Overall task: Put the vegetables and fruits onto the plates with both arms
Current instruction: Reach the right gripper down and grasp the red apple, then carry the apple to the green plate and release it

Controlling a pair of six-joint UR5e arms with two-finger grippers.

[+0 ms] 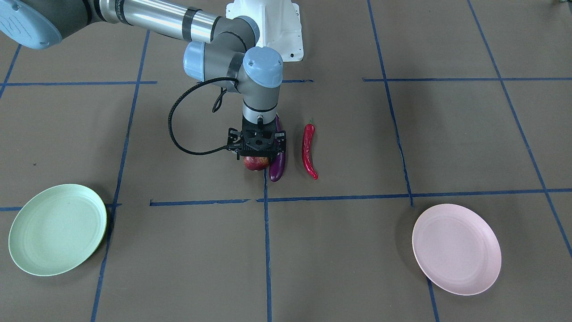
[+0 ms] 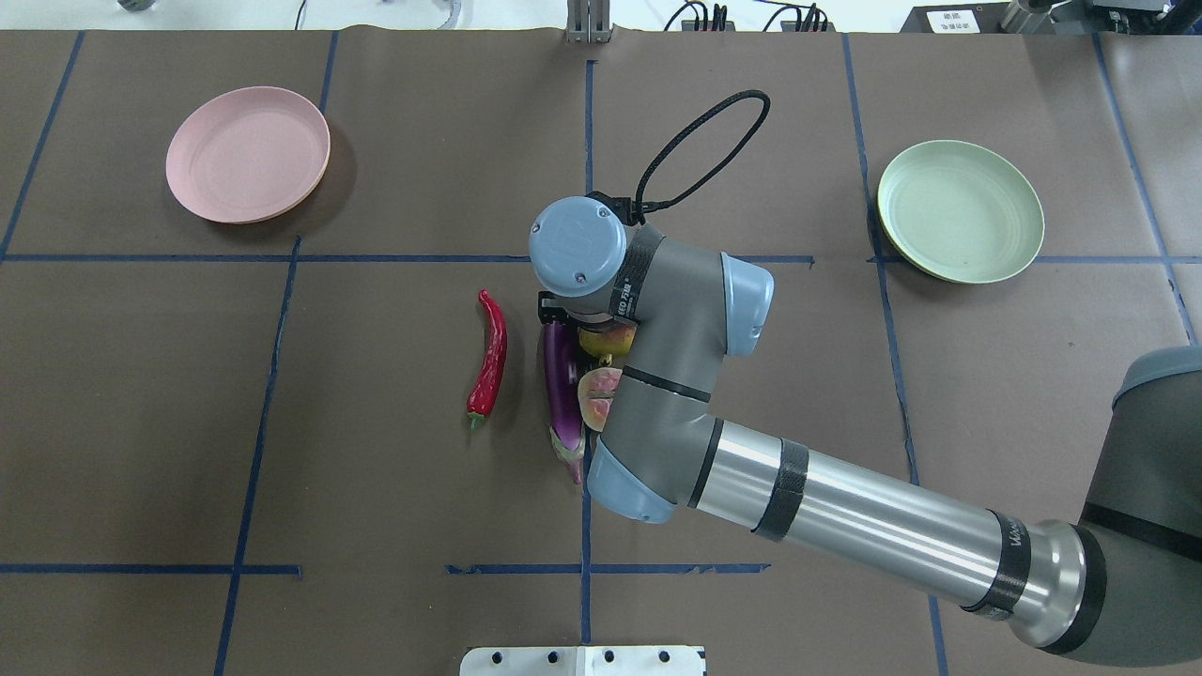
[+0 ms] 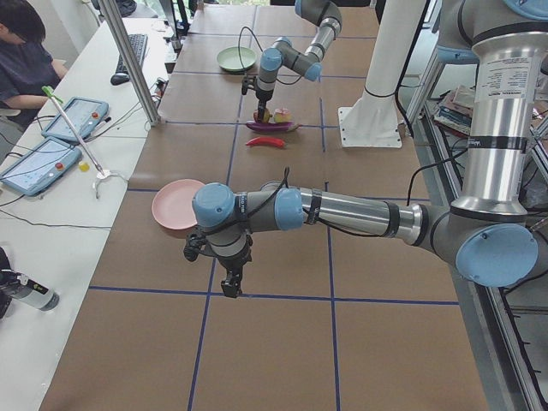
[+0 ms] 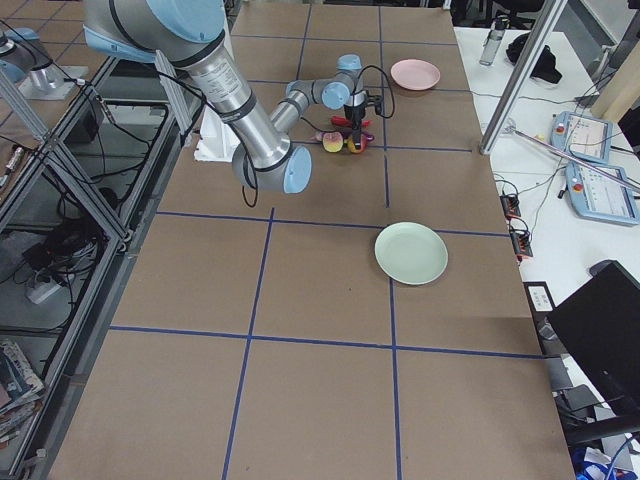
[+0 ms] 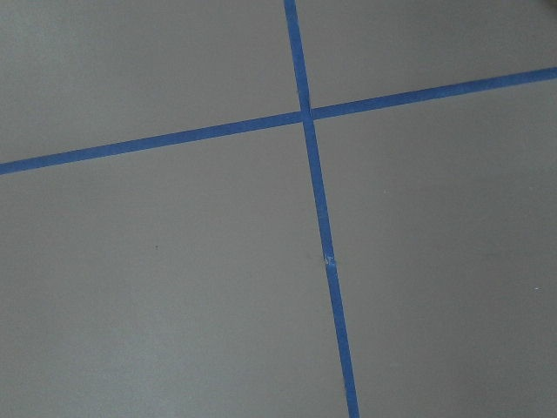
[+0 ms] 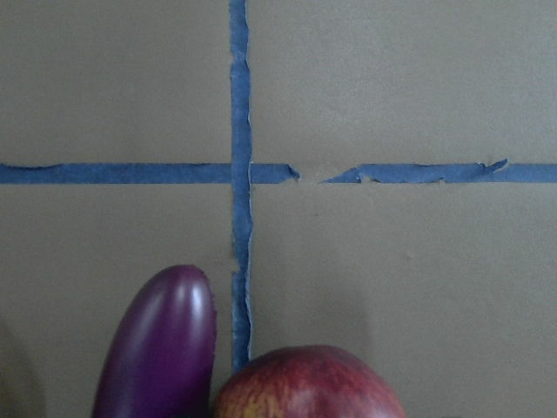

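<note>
The right arm [image 2: 845, 512] reaches in low from the surface's [image 1: 348, 250] right end to its middle, wrist turned straight down. The right claw [image 1: 256, 152] sits directly over the pomegranate [image 1: 255, 164]; it is wide open, not gripping the fruit. The left arm [image 3: 360, 214] stretches out near the left end with its wrist bent down. The left claw [image 3: 229, 287] hangs above bare taped surface, and its opening cannot be told.

The green plate [image 1: 57, 229] lies near the far right corner and the pink plate [image 1: 456, 249] near the far left corner. In the middle, the glossy purple eggplant [image 1: 278, 165] lies against the dark-red pomegranate, with the curved red chili [image 1: 308, 150] just beside it. The bumpy pink-green fruit [image 2: 598, 392] sits half under the right arm.
</note>
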